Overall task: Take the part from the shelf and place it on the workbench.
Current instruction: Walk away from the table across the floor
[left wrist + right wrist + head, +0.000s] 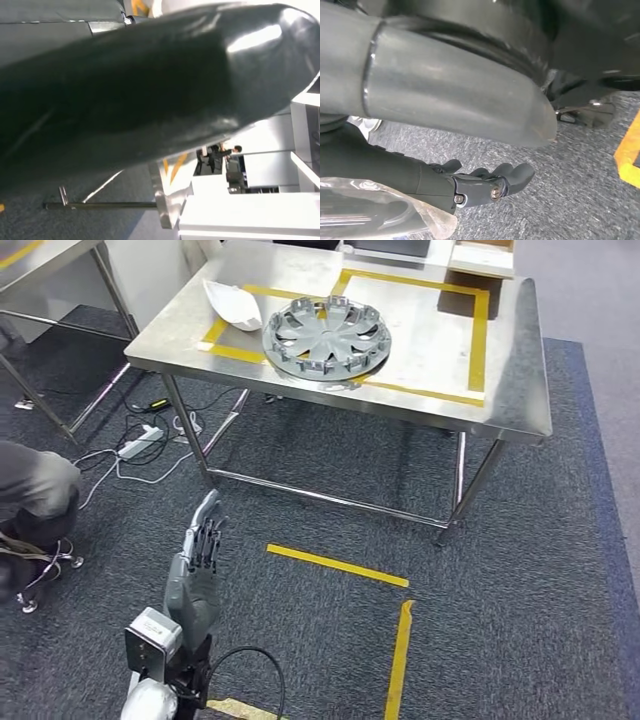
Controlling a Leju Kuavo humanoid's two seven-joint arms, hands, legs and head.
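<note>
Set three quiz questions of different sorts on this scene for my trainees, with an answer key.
1. True or false: the grey wheel cover stands on its edge.
2. Multiple choice: the robot's left hand holds A) the wheel cover, B) the white piece, C) nothing.
3. Fill in: in the head view, the white piece lies on the workbench to the ___ of the wheel cover.
Key: 1 false, it lies flat on the workbench; 2 C; 3 left.
</note>
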